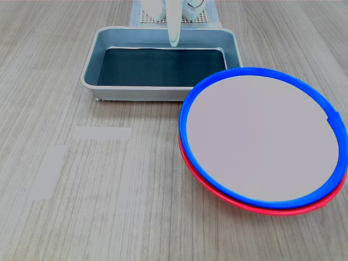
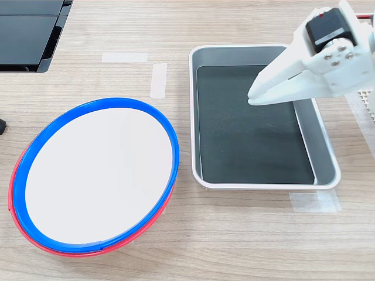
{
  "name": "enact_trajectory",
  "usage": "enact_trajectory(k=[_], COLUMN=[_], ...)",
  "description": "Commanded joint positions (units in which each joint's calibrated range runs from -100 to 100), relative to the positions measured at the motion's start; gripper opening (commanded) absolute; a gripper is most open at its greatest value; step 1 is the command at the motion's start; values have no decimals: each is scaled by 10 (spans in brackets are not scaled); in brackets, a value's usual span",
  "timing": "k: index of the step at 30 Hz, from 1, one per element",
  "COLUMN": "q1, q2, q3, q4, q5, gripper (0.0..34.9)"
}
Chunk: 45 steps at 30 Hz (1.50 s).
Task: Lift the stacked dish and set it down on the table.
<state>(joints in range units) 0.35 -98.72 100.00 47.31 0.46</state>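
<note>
The stacked dish, a large plate with a blue rim and pale centre, rests on top of a red-rimmed plate on the wood-grain table. The pair sits at the first exterior view's right and the second exterior view's left. A small notch breaks the blue rim. My white gripper hangs above the grey tray, well apart from the plates. Its fingers meet at the tip and hold nothing.
A grey metal tray with a dark bottom lies beside the plates, under the gripper. Pale tape strips mark the tabletop. A black flat object lies at the second exterior view's top left corner.
</note>
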Motion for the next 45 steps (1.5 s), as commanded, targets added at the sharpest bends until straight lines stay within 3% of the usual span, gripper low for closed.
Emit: enact_trajectory(k=[1,43,45], q1=[2,0,-24], q2=[-3,-3,-3], q3=[0,0,0], q4=[1,1,1], q5=[2,3,8], gripper=[3,3,2])
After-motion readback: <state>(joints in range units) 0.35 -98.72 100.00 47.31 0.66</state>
